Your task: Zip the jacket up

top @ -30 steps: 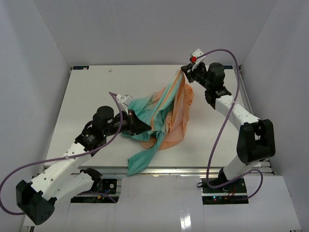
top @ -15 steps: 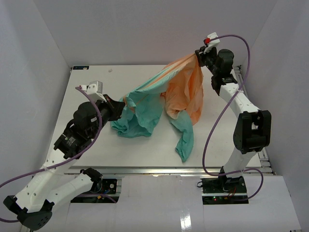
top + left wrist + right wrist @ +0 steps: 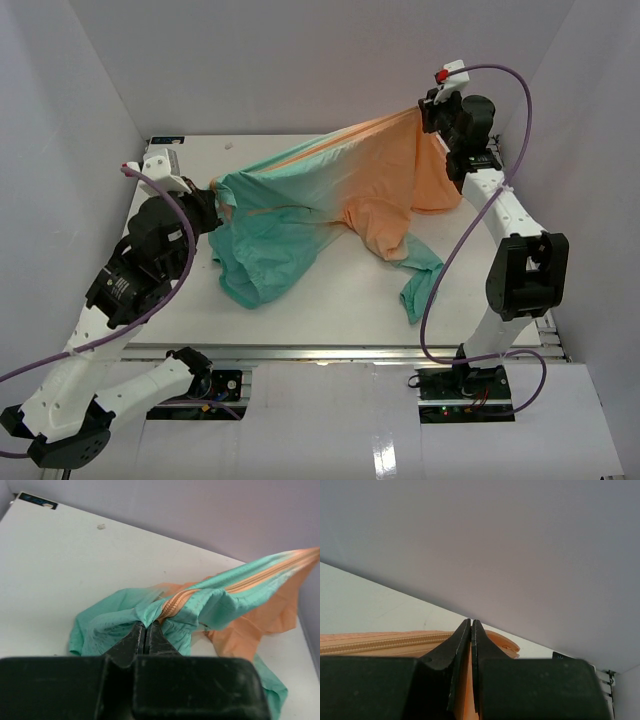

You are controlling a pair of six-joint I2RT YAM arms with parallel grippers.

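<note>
The left end effector (image 3: pixel 213 204) is closed on the teal end of the jacket (image 3: pixel 335 195), the right end effector (image 3: pixel 427 110) on its orange end, with the zipper (image 3: pixel 240 582) stretched between them.

We see a white table (image 3: pixel 330 320) closed in on three sides by a plain pale grey back wall (image 3: pixel 320 60), left wall (image 3: pixel 60 130) and right wall (image 3: pixel 595 120). A metal rail (image 3: pixel 340 352) runs along its near edge. A small dark label (image 3: pixel 165 141) sits at its far left corner. The light is soft and even.
</note>
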